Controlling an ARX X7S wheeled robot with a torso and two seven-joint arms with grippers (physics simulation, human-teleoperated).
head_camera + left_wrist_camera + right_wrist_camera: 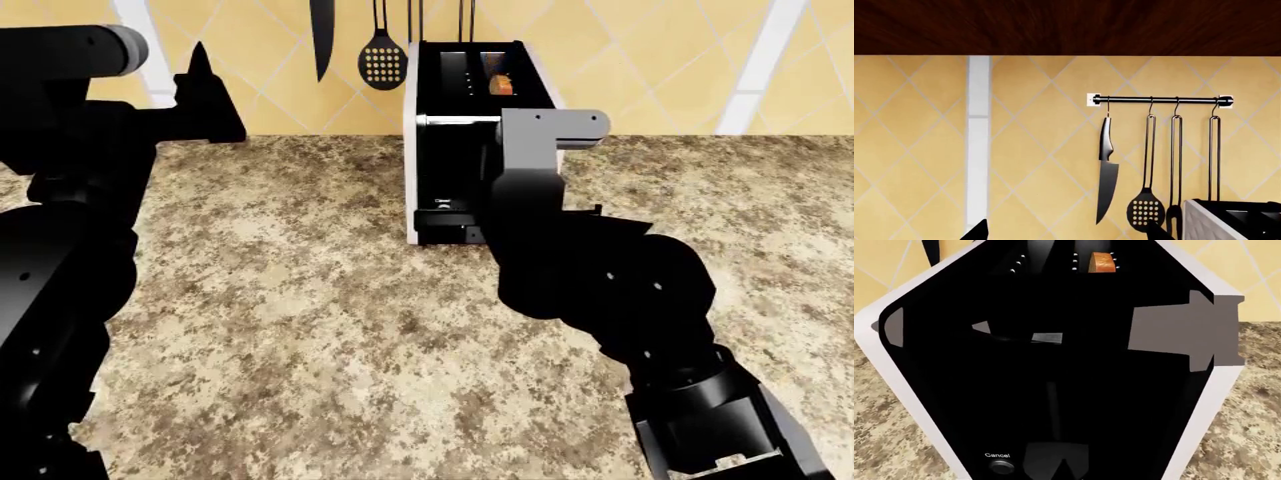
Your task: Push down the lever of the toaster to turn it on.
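toaster (461,100) sits on the granite counter (294,330) against the yellow tiled wall (914,150), black front panel facing the robot. bread slice (1102,262) shows in 1 of the 2 slots.

right arm is parked directly in front of the toaster panel and blocks most of it in the head view. right gripper (1054,337) is hard up against the panel in the right wrist view; fingers read only as grey patches on black, so i cannot tell if it is open or closed.

lever (1054,456): looks like the dark tab at the foot of the vertical slot, just beside the cancel button (1001,466). black on black, so low confidence. in the head view a small tab shows low on the panel, near the toaster's base.

left gripper (200,85) is held up well to the toaster's left, fingertips just visible, state unclear. its camera sees the utensil rail (1161,100) with knife (1106,170) and slotted spoon (1145,210) behind the toaster.

step: the press itself, probably at or near bottom of travel. next: confirm the lever latches down, then back the right arm straight off the panel without dragging the toaster.
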